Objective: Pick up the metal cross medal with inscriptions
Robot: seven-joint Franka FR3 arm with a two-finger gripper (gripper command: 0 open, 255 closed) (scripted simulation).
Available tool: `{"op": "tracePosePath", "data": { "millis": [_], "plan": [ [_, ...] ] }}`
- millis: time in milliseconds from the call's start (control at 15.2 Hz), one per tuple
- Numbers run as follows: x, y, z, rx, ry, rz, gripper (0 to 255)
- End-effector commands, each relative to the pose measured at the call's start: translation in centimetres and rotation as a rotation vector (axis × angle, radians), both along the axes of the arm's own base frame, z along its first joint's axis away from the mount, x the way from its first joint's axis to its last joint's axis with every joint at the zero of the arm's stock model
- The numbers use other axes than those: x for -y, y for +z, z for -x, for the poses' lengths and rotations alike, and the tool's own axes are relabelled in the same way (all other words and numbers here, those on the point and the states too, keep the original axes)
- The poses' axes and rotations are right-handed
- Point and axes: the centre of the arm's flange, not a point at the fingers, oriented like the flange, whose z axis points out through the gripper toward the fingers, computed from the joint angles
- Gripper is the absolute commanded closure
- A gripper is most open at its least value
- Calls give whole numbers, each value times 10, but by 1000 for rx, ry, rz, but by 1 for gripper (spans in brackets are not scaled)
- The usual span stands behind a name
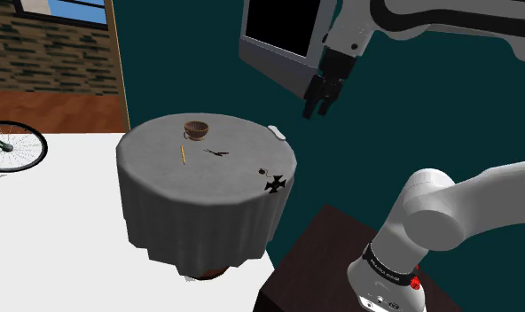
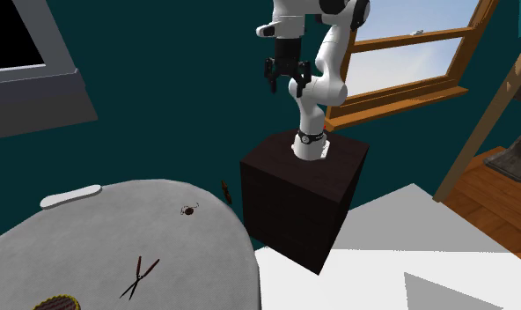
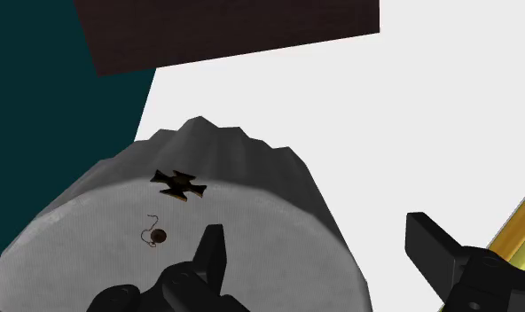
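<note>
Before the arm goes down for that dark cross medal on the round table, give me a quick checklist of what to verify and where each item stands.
1. Cross medal located: ok, it lies near the edge of the cloth-covered table.
2. Jaws open: ok, they stand well apart in the wrist view.
3. Jaws empty: ok, nothing sits between them.
4. Jaws lined up over the medal: not ok, they hang high above the table and off to one side of it.
5. Room around the medal: ok, the small round pendant lies apart from it.
6. Medal fully supported at the edge: not ok, part of it sticks out past the edge.
</note>
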Motion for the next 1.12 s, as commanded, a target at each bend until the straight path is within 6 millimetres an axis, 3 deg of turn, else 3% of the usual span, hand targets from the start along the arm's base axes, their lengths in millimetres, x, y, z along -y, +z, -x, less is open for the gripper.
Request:
{"op": "tracePosePath", "data": {
  "millis": [0, 1056],
  "plan": [
    [0, 0, 0, 0, 0, 0, 0],
    [82, -170, -95, -65, -248, 8, 0]
  ]
}}
